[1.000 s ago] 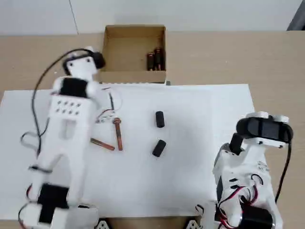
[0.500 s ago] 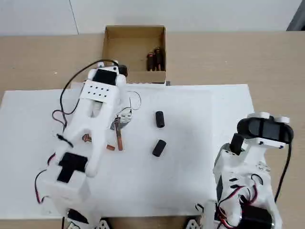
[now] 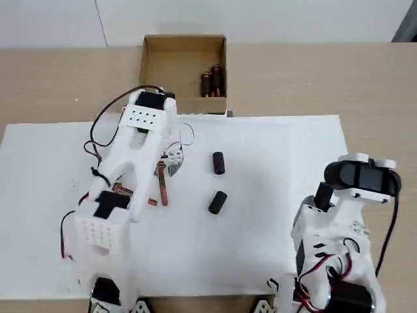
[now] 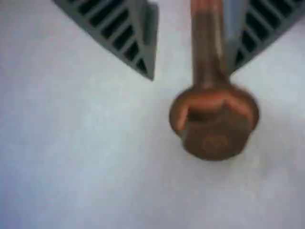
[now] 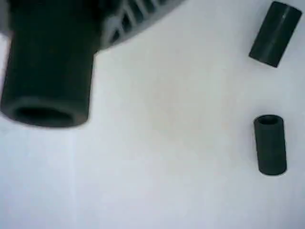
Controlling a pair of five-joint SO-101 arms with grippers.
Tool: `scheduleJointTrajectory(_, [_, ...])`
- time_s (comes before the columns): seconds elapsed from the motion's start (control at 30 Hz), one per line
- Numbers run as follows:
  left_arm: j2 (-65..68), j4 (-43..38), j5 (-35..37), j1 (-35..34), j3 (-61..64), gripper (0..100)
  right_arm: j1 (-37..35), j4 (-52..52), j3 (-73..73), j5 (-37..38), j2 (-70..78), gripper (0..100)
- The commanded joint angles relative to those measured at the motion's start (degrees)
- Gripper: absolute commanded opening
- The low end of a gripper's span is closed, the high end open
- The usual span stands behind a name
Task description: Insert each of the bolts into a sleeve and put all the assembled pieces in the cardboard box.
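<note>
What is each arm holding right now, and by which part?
The right gripper holds a black sleeve, apparently by its far end; the open end sticks out. The left gripper has its fingers open astride the bolt shank, gripping nothing.

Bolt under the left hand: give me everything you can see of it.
The bolt looks like copper-coloured metal, with a flanged hex head and a plain round shank. It lies flat on the white sheet, head pointing toward the cardboard box, shank pointing away from it. The left hand is open and straddles the shank, which sits close to one finger; whether they touch is unclear.
</note>
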Motion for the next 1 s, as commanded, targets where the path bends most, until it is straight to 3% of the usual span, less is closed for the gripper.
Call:
scheduleJointTrajectory(0.0, [1.0, -0.4, 0.4, -0.3, -3.5, 9, 0.3, -0.6, -0.4, -0.4, 0.0, 0.4])
scheduleJointTrajectory(0.3, [4.7, -0.4, 0.4, -1.1, -4.3, 9, 0.3, -0.6, -0.4, -0.2, 0.0, 0.4])
scheduleJointTrajectory(0.43, [4.4, -0.4, 0.4, -2.4, -4.4, 0, 0.3, -0.6, -0.4, -0.2, 0.0, 0.4])
scheduleJointTrajectory(0.6, [3.4, 0.0, 0.4, -2.3, -4.4, 0, 0.2, -0.7, -0.4, -0.2, -0.1, 0.4])
scheduleJointTrajectory(0.97, [-19.3, -0.4, 0.0, 5.9, -4.4, 0, 0.0, -0.9, -3.3, -0.1, -0.1, 0.4])
